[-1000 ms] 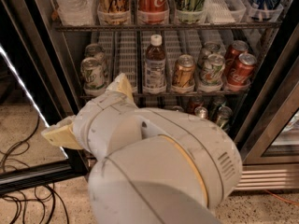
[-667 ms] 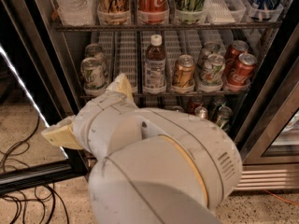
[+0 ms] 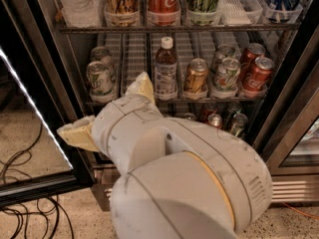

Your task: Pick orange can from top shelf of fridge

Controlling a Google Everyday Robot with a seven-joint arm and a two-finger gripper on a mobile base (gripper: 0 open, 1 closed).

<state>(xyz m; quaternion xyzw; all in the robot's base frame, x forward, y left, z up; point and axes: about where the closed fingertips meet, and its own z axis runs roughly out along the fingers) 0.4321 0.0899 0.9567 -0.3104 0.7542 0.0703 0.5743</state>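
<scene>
Seen from the one camera, the gripper (image 3: 102,106) is hanging low in front of the fridge (image 3: 298,63), its cream jaws spreading wide with nothing between them. The orange can (image 3: 121,0) is standing well above the jaws on the top shelf (image 3: 239,28), clear of them. A red cola can (image 3: 163,1) is sitting just beside it, further to the jaws' right. A white-capped bottle (image 3: 165,71) is standing just right of the upper jaw, one rack down.

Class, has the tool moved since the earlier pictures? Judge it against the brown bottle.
Yes. The tool has shifted slightly right, toward the brown bottle, which stayed put. It is open and empty, low in front of the fridge.
</scene>
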